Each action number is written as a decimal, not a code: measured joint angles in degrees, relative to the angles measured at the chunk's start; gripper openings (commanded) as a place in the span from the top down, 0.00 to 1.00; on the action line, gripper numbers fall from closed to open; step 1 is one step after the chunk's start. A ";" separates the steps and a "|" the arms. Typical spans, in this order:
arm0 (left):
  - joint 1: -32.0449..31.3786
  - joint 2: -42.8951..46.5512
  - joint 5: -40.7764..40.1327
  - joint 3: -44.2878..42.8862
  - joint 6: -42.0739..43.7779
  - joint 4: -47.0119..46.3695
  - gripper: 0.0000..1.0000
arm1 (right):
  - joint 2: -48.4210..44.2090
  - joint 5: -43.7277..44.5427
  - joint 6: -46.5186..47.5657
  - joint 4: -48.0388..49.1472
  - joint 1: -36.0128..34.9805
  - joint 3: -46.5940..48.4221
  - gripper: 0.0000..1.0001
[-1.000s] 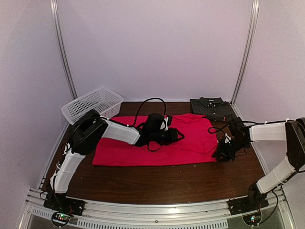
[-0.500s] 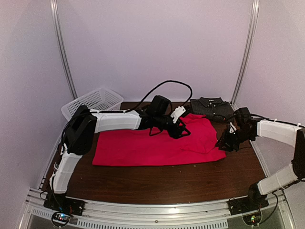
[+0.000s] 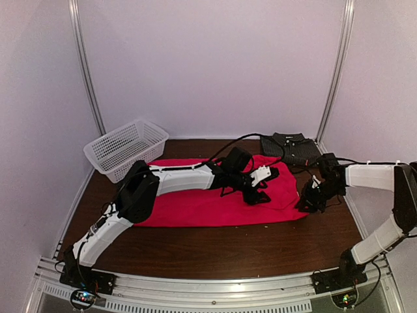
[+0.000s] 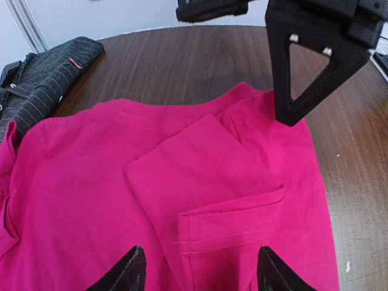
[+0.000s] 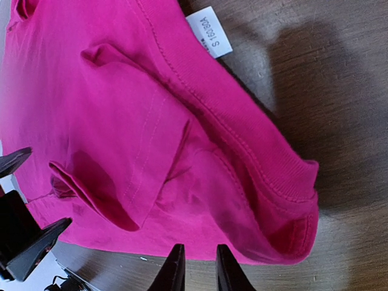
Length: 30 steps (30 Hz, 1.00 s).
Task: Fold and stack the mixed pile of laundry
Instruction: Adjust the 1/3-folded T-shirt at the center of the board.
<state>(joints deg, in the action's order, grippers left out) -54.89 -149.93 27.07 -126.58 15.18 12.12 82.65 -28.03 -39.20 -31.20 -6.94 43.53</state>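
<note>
Since the bench (image 3: pixel 195 251) carries the red-pink T-shirt (image 3: pixel 189 207) spread wide and mostly flat, the step in hand looks to be tidying the T-shirt's collar end before the next fold. Close by the T-shirt's far collar-side corner lies the dark pinstriped shirt (image 3: pixel 291 147), compact and out of the work. The left gripper (image 4: pixel 200 270) hovers over the T-shirt near that end, jaws released wide and empty. The right gripper (image 5: pixel 197 273) sits at the T-shirt's collar-side edge, jaws drawn almost together with nothing visibly between them. A sleeve (image 4: pixel 206 163) lies turned in over the T-shirt's body, its hem slightly puckered. I would flatten that first, then take the edge layers cleanly and lift low, so the flap does not spill open. The size label (image 5: pixel 209 31) pokes out past the T-shirt's neck and wants tucking under.
</note>
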 measured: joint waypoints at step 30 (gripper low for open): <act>-1.07 -4.04 -4.02 -3.52 -3.91 -2.47 1.00 | 3.96 2.43 0.63 -0.94 0.35 0.15 0.83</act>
<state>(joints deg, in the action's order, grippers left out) -55.96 -153.97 23.05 -130.10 11.27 9.65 86.61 -25.61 -38.57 -32.14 -6.59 43.68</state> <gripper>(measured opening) 0.016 0.172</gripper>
